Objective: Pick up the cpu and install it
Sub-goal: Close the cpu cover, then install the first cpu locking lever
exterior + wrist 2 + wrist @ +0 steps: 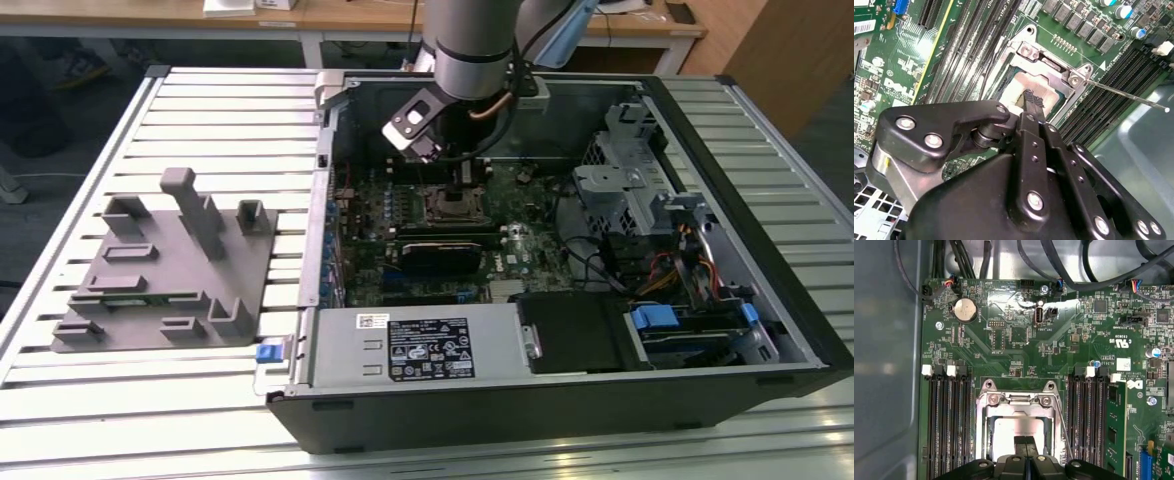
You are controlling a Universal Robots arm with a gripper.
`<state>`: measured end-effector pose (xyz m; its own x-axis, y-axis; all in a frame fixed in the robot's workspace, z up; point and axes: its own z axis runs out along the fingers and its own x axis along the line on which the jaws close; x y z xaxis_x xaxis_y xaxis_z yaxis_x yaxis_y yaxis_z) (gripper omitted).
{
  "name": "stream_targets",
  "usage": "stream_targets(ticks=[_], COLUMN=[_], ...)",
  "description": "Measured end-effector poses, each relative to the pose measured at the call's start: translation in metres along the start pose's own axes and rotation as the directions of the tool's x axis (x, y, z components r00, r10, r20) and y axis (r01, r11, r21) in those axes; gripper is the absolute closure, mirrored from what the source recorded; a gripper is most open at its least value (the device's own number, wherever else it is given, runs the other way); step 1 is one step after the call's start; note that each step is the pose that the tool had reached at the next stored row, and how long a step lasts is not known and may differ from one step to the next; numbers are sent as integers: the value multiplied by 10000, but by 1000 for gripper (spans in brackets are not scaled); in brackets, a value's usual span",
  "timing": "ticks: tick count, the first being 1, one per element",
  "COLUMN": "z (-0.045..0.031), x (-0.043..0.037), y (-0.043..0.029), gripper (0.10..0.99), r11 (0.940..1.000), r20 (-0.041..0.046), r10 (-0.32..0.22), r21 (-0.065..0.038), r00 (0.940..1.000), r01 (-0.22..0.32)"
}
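Your gripper [1030,107], jaws pressed together, sits on the cpu [1014,432] inside the motherboard [1014,347] socket.

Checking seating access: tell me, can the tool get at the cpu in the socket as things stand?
Probably yes. The tool hangs right over the cpu in the socket frame, its fingers together at the chip's top. The case is open and nothing lies between them.

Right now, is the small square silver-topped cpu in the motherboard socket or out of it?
In. The small square silver-topped cpu lies flat within the metal socket frame in both wrist views, with the pincer directly over it.
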<state>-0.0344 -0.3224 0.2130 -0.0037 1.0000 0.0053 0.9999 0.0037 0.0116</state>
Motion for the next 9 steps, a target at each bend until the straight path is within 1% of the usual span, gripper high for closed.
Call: stream_targets(ticks=[6,9], z=[-1,-15], x=[0,0], y=[2,3], gripper=[980,980], r11=[10000,10000], r20=[0,0], r10=[-1,-1], r21=[0,0], r00=[10000,10000], r01=[1,1])
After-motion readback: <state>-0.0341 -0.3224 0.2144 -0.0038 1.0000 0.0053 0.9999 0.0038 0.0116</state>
